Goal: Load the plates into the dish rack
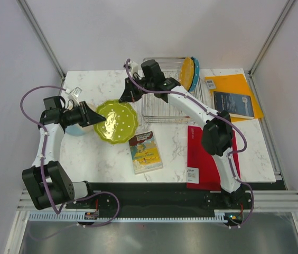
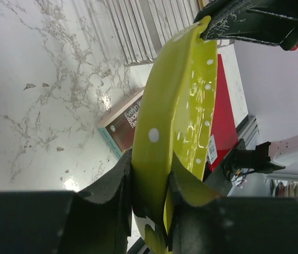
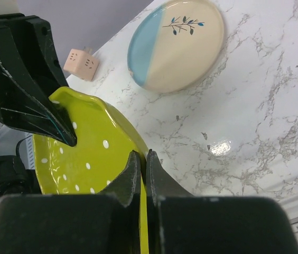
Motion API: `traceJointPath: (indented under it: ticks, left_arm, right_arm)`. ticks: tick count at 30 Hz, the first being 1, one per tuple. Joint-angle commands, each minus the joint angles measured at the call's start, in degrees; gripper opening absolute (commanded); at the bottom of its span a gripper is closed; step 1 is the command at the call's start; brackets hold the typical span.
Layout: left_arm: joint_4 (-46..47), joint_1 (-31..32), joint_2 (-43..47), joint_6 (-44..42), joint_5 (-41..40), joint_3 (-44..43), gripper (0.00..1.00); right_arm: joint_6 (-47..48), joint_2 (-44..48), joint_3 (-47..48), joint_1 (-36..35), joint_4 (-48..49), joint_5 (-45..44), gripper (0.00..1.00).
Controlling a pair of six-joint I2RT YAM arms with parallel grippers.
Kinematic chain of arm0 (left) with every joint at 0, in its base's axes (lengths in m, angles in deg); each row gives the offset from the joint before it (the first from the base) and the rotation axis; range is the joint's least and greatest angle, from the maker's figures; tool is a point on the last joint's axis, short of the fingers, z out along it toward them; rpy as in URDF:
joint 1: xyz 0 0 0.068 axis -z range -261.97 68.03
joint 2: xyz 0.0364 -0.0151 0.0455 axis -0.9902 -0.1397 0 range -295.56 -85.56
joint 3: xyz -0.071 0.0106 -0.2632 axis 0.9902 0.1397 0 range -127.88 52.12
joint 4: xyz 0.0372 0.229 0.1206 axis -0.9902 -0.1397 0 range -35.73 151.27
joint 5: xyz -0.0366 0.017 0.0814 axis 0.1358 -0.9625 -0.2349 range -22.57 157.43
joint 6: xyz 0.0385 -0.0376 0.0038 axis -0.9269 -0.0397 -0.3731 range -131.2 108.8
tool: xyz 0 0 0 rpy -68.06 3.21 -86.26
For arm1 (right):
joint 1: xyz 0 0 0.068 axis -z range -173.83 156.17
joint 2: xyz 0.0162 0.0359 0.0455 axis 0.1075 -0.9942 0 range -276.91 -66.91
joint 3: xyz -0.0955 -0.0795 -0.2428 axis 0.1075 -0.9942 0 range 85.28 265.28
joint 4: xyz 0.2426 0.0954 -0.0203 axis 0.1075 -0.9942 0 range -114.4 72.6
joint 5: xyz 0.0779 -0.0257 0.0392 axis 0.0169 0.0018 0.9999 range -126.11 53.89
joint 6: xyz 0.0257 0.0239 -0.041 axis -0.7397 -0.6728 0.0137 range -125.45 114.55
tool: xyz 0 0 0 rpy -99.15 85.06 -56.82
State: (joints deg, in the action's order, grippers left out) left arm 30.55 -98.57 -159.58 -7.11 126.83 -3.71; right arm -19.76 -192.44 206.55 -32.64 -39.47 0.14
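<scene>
Lime plate (image 1: 118, 123) is at about 9 o'clock, in the air over the counter (image 1: 96, 159), tipped up a bit and pinched from both ends. The left jaws have its 9 o'clock rim, one finger (image 2: 118, 185) on each face. The right jaws are nearly closed on the thin rim up at roughly 1 o'clock. So both arms are holding the same plate, and to me it looks like a handover.

The dish rack (image 1: 157, 108) sits toward 2 o'clock from the plate. An orange plate (image 1: 187, 72) and a teal plate (image 1: 196, 66) are already standing at its far right end. The cream-and-blue plate (image 3: 175, 45) lies flat on the counter by the left arm, not loaded yet.

What I'd worry about:
- If one arm pulls before the other lets go, that glossy scalloped rim could twist out of a grip. The plate would then drop on the counter or the cream one.
- The right side only has the very edge, so carrying it alone looks shaky.
- The right arm lies right across the rack, so swinging in could clip the two standing plates.

Hard to tell:
- Which prong rows are free, since the arm covers them.
- In the overhead view the cream plate is mostly hidden under the left arm.

The book (image 1: 145, 152) and red folder (image 1: 195, 154) sit at 6 and 4 o'clock, out of the way.
</scene>
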Motion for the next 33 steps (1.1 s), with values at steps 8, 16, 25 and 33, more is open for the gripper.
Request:
traceJointPath:
  ticks: [8,16,25,33]
  left_arm:
    - [-1.4,0.3,-0.5,-2.2,3.1,-3.2,0.05]
    - [-1.4,0.3,-1.9,-1.5,4.4,-4.5,0.03]
    - [0.2,0.3,-2.2,-0.6,4.4,-4.5,0.02]
    - [1.0,0.3,-2.8,0.4,3.5,-4.0,0.06]
  right_arm:
    - [-0.8,1.5,-5.3,2.2,1.7,15.8,0.63]
    - [2.4,-0.6,-7.7,2.5,-1.0,16.6,0.65]
    - [-0.4,-3.4,-6.8,2.2,0.2,21.7,0.63]
    - [-3.9,-4.2,-6.8,2.5,3.3,21.8,0.22]
